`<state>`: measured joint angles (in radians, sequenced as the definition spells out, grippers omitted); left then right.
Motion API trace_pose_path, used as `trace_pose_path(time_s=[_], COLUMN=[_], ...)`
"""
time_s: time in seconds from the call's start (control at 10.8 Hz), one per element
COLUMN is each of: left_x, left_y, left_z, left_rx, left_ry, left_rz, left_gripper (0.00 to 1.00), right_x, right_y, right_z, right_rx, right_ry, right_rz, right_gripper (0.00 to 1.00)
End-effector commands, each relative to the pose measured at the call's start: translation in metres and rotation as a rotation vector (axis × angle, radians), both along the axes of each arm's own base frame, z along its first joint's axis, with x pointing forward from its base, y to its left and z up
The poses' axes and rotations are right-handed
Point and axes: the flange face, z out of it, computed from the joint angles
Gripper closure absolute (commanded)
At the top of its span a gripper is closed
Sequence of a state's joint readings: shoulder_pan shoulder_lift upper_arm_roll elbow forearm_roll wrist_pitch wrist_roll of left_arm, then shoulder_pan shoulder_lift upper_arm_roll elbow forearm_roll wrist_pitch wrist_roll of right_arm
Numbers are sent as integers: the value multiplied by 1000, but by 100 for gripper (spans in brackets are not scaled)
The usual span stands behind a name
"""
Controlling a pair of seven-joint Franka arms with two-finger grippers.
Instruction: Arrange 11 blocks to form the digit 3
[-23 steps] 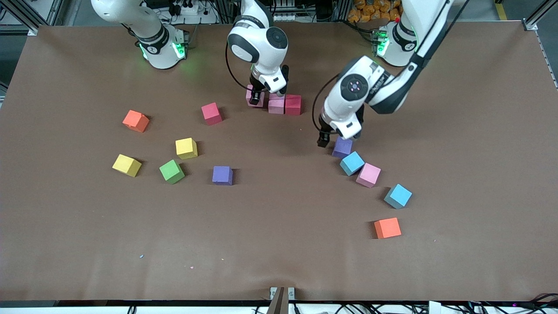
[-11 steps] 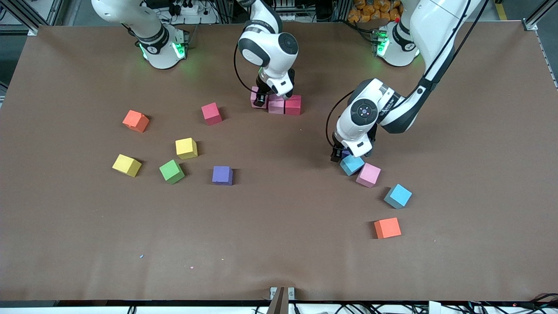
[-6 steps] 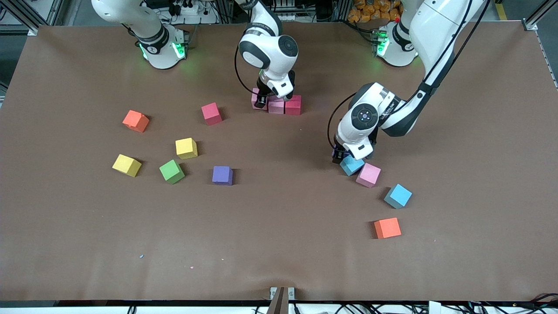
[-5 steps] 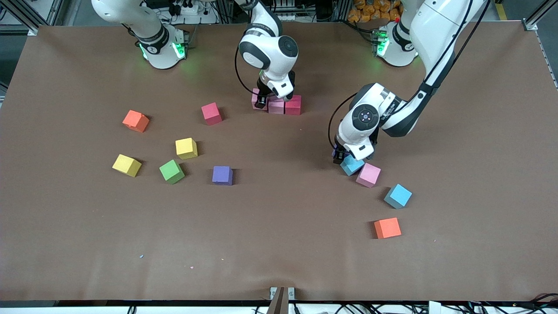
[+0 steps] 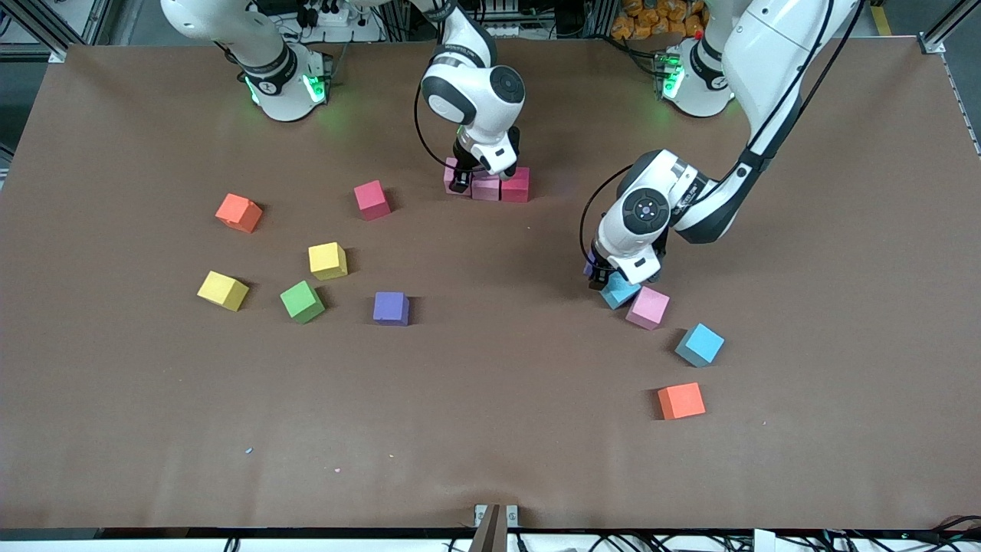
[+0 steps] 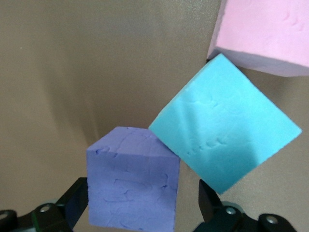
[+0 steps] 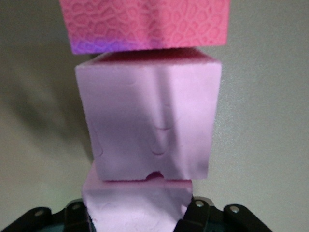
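While I watch from across the table, twelve o'clock being toward the robots' bases, the right gripper (image 5: 460, 181) is down at the table's twelve o'clock edge, its fingers (image 7: 195, 212) pressed together on an end pink block (image 5: 450, 175). That block touches a middle pink block (image 5: 486, 187), which touches a crimson block (image 5: 516, 185): one straight row of three.

At about four o'clock from that row, the left gripper (image 5: 599, 276) is low over a purple block (image 6: 130, 183), its fingers (image 6: 210, 200) apart and straddling it, with a gap on one side. A light blue block (image 5: 619, 291) touches the purple one's corner, and a third pink block (image 5: 647, 307) sits against the light blue at four o'clock. A second light blue block (image 5: 699, 344) lies farther out along that line, with an orange cube (image 5: 681, 401) nearer me.

Toward the right arm's end, loose and apart, lie another crimson block (image 5: 372, 199), another orange cube (image 5: 238, 212), two yellow blocks (image 5: 327, 260), a green block (image 5: 301, 300) and a second purple block (image 5: 391, 307).
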<state>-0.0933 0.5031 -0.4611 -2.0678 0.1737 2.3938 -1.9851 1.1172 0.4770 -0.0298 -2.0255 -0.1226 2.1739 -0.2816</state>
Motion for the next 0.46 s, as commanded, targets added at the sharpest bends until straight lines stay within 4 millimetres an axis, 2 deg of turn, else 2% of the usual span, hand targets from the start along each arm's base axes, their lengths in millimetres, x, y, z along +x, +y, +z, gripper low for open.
trace_pose_path(time_s=[0.0,0.09,0.18,0.28,0.37], left_x=[6,7,8,9,9], left_y=[9,9,8,8,8], left_z=[0,1,2,2,2], left_rx=[15,14,12,12,11], left_ry=[1,-2,-4,-6,-5], left_rz=[11,12,12,13,13], left_gripper=[0,0,0,3,11], right_x=[1,1,2,1,1], right_y=[6,6,5,6,6], right_z=[1,2,4,8,20], right_rx=[4,7,7,5,12], right_ry=[-12,-13,-14,-14,-18], right_rz=[-6,-6,-7,-7,-7], right_gripper=[77,33,0,0,0])
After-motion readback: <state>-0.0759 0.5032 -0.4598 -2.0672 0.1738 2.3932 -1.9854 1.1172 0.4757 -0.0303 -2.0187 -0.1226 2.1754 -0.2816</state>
